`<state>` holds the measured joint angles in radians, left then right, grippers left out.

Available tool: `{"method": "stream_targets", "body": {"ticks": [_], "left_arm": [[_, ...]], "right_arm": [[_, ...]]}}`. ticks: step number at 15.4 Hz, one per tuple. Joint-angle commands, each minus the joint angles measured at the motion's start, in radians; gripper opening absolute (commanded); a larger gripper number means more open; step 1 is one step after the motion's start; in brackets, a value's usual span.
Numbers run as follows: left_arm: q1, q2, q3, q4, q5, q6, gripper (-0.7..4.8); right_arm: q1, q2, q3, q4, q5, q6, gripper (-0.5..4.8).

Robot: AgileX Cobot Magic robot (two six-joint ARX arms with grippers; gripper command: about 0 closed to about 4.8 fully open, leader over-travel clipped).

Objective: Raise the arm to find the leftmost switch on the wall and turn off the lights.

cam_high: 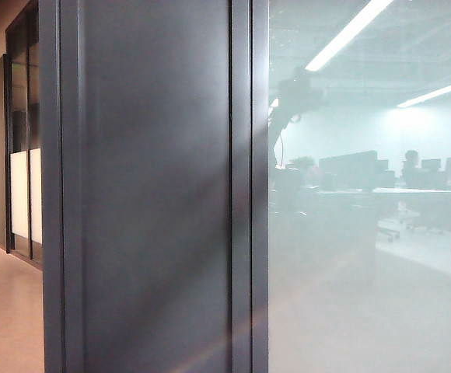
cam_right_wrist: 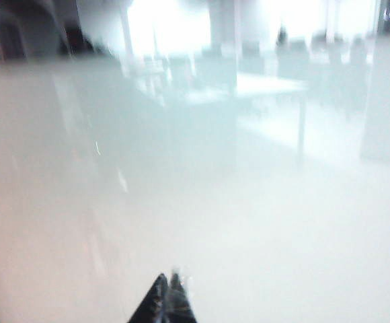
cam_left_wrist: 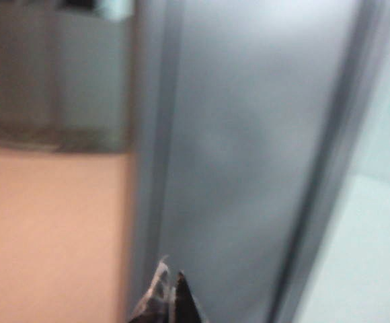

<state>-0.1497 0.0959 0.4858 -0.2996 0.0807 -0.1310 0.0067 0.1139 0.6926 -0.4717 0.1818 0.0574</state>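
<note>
Right in front of you stands a dark grey panel (cam_high: 155, 186), filling the near middle of the exterior view, with frosted glass (cam_high: 365, 256) just to its right and a corridor floor (cam_high: 4, 311) running off to the far left. Through the glass you get a hazy office: desks, monitors (cam_high: 354, 167), a seated person (cam_high: 410, 165) at the far right, ceiling lights (cam_high: 348, 33) on. The arm (cam_high: 294, 101) shows as a dark silhouette beside the panel's right edge, rising above the monitors, bulky end up top.

Your left gripper (cam_left_wrist: 171, 296) peeks into its wrist view, fingers pressed together, aimed at the grey panel with the floor off to one side. Your right gripper (cam_right_wrist: 169, 296) faces the frosted glass and the office beyond; fingers together there too, nothing held by either.

No switch is in sight anywhere, so you're searching blind for now. Watch out: both wrist views are smeared, and that panel sits close. Lift too fast and you could knock a fingertip into the panel or the glass before you spot anything. The silhouette on the glass may be a reflection, so don't steer by it alone. And picking the wrong switch is a real risk once a row appears; confirm the leftmost before pressing.
</note>
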Motion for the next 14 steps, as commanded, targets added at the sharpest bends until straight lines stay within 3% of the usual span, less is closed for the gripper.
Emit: {"method": "stream_targets", "body": {"ticks": [1,3,4,7,14], "left_arm": [[0.000,-0.027,-0.069,0.061,-0.025,-0.016,-0.06],[0.000,-0.026,-0.071,0.063,-0.060,-0.015,-0.06],[0.000,-0.026,-0.072,0.063,-0.081,-0.008,-0.06],[0.000,-0.026,-0.086,0.069,-0.077,-0.018,-0.06],[0.000,-0.026,-0.086,0.069,-0.077,-0.042,-0.05]], "right_arm": [[0.001,-0.014,-0.039,0.008,-0.005,-0.006,-0.01],[0.002,-0.013,-0.065,0.063,-0.043,-0.006,-0.01],[0.002,-0.013,-0.105,0.154,-0.121,-0.007,-0.01],[0.002,-0.013,-0.210,0.282,-0.215,-0.005,-0.01],[0.001,-0.013,-0.235,0.169,-0.214,-0.006,-0.01]]}}
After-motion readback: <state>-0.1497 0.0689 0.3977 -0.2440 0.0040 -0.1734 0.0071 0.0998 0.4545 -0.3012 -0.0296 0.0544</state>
